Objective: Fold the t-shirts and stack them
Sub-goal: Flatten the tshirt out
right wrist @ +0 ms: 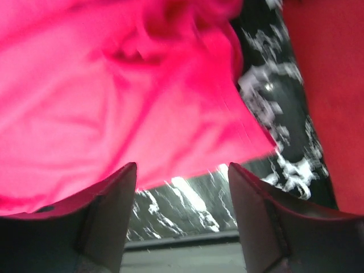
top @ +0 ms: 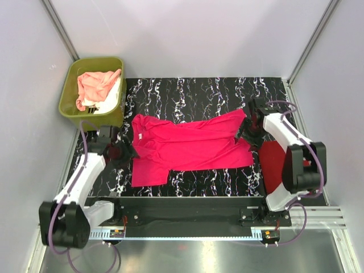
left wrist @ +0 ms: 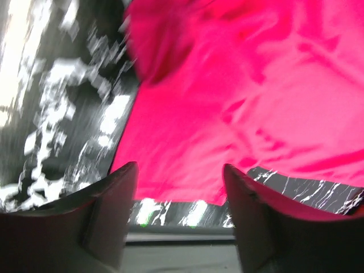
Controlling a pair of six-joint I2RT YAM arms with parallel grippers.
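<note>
You have the hot pink t-shirt [top: 190, 149] lying sideways across the table [top: 193, 91], one end near each arm so both can reach it, and your left end effector [top: 122, 152] and right end effector [top: 245, 133] stand released, jaws apart, grasping nothing

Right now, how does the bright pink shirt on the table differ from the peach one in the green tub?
The bright pink shirt lies spread out on the marbled table; the peach shirt is bunched up inside the green tub. The bright pink shirt is vivid magenta, the peach shirt pale. Both are soft cloth.
</note>
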